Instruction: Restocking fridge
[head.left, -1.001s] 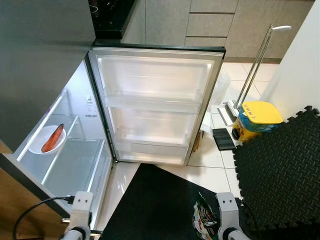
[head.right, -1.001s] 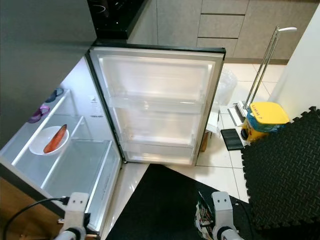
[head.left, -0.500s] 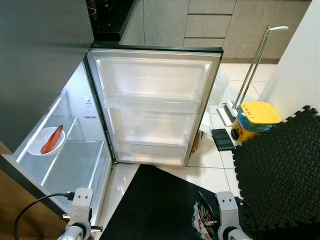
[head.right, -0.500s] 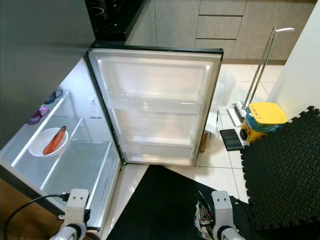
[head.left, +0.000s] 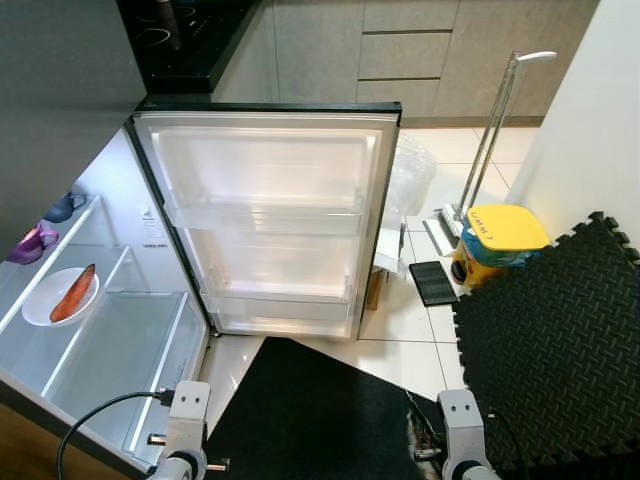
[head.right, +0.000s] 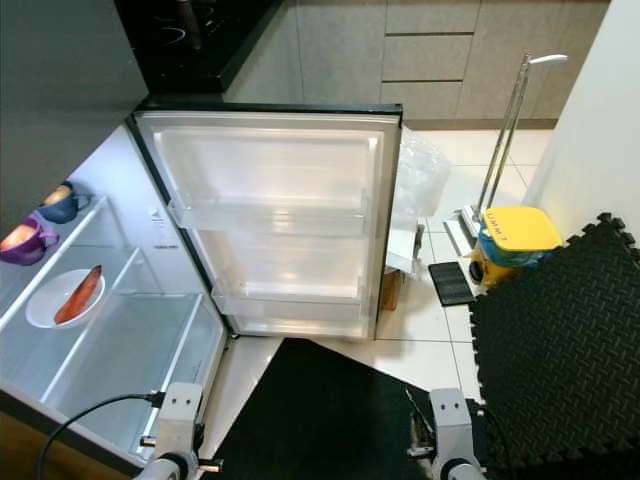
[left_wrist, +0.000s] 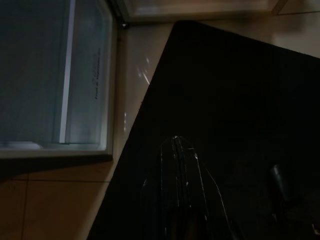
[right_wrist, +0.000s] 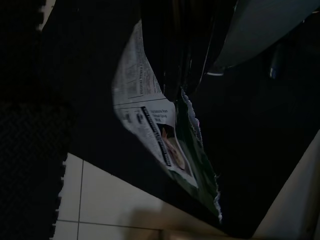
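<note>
The fridge stands open, its door (head.left: 270, 215) swung wide with bare white door shelves. Inside, on the glass shelf (head.left: 110, 345), lies a white plate (head.left: 58, 297) with an orange-red piece of food; a purple cup (head.left: 30, 243) and a blue cup (head.left: 62, 207) stand behind it. Both arms hang low over the black mat (head.left: 320, 410). My right gripper (right_wrist: 175, 92) is shut on a green and white printed packet (right_wrist: 160, 140) that dangles from it. In the left wrist view my left gripper (left_wrist: 176, 142) is shut and holds nothing, beside the fridge's lower edge (left_wrist: 107, 100).
A yellow-lidded bucket (head.left: 495, 240) and a mop pole (head.left: 490, 140) stand on the tiles to the right. Black foam tiles (head.left: 560, 340) cover the floor at far right. A clear plastic bag (head.left: 410, 175) sits behind the door. A dark cooktop (head.left: 175, 30) is on the counter beyond the fridge.
The camera has turned, so the fridge interior shows more and the two cups have come into sight. The packet in my right gripper has turned nearly edge-on in the eye views.
</note>
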